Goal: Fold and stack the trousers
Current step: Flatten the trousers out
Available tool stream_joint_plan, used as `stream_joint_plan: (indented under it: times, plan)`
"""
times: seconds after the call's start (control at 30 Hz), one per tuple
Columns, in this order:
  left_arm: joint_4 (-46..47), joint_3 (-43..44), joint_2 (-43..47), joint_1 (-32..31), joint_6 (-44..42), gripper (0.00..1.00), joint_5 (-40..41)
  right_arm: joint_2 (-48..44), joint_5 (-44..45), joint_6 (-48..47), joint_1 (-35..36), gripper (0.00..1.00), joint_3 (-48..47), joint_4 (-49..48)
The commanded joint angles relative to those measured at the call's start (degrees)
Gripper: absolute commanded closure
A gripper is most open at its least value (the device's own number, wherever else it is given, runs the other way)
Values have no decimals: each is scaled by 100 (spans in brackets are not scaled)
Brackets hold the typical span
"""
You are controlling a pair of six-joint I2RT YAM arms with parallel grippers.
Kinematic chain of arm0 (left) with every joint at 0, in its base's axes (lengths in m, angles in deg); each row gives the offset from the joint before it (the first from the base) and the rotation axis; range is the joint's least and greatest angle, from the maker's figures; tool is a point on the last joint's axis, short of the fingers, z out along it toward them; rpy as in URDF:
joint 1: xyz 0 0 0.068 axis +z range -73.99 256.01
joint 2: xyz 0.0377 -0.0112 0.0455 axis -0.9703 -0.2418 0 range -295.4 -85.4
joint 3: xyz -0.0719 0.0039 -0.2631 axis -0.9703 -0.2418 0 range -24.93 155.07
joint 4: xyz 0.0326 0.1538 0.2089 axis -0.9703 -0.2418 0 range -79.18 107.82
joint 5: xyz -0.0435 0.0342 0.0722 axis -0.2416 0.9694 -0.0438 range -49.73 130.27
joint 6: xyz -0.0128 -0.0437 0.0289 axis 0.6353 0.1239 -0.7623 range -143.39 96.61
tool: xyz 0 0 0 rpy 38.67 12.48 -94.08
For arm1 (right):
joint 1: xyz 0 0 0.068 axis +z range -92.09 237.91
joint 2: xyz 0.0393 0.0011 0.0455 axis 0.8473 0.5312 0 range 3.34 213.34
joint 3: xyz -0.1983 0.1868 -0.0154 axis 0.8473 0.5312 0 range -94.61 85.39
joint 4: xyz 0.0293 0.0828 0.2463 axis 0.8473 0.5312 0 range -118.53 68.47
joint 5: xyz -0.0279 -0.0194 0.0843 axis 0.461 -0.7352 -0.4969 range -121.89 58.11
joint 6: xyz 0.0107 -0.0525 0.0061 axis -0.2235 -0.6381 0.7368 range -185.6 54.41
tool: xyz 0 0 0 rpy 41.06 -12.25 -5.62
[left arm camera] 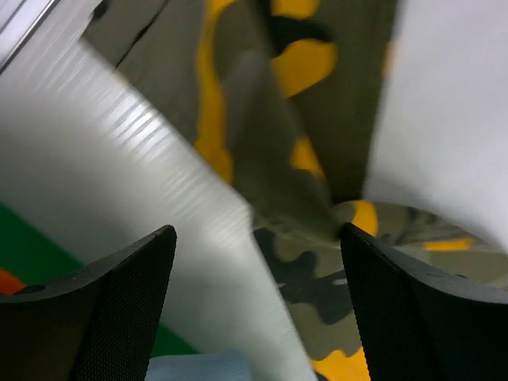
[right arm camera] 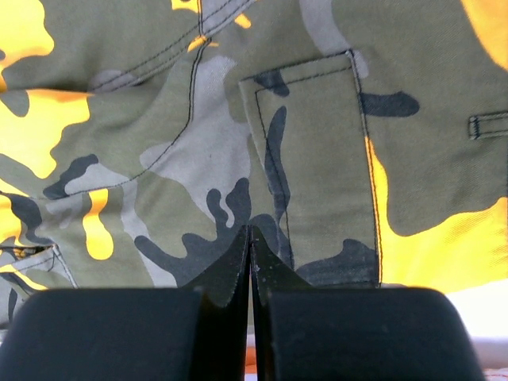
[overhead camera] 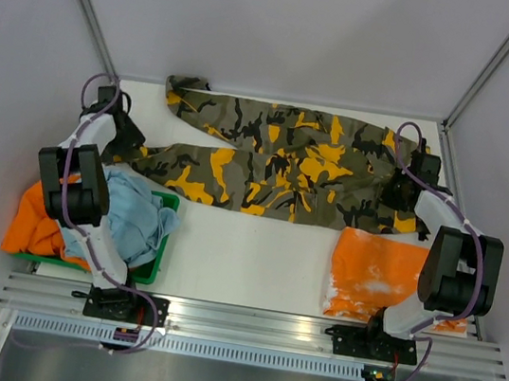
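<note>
The camouflage trousers lie spread flat across the back of the table, legs pointing left, waist at the right. My left gripper is at the end of the near leg. In the left wrist view it is open, with the leg cloth and bare white table between the wide-apart fingers. My right gripper is at the waist end. In the right wrist view it is shut, its tips together over the back-pocket area of the trousers, with no cloth seen pinched.
A green tray at the near left holds a light blue garment and an orange one. A folded orange-and-white garment lies at the near right. Frame posts stand at both back corners.
</note>
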Motion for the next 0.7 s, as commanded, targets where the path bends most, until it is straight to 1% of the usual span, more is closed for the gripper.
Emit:
stream_joint_plan:
  times: [0.0,0.07,0.1,0.13,0.17,0.2,0.33,0.4,0.43,0.5,0.6,0.67]
  plan:
    - [1017,-914,874,661,963,11,-376,-130,-166,31,30,97,43,-135]
    - [1457,-1389,997,1108,1140,11,-947,-86,-211,39,39,97,43,-161]
    - [1833,-1470,1006,1181,1123,11,-1037,-77,-237,39,30,96,52,-161]
    - [1985,-1531,998,1234,1070,11,-1134,-77,-237,39,39,96,61,-170]
    - [2160,-1628,980,1321,1052,11,-1439,-69,-237,48,39,96,78,-187]
    - [2493,-1672,902,1339,1052,10,-1547,-77,-228,48,39,95,96,-196]
    - [3259,-1874,594,1410,1385,10,-2047,-69,-237,92,48,95,157,-231]
    - [3489,-1910,366,1410,1482,9,-2145,-68,-228,101,48,94,184,-231]
    - [3803,-1919,295,1419,1561,9,-2189,-69,-220,101,48,94,193,-231]
    - [3963,-1927,155,1419,1641,9,-2224,-60,-211,92,48,94,184,-196]
    - [4376,-1989,-83,1419,1799,14,-2233,-60,-176,83,48,94,149,-143]
    - [4430,-1954,-259,1427,1905,23,-2190,-60,-149,83,48,94,131,-126]
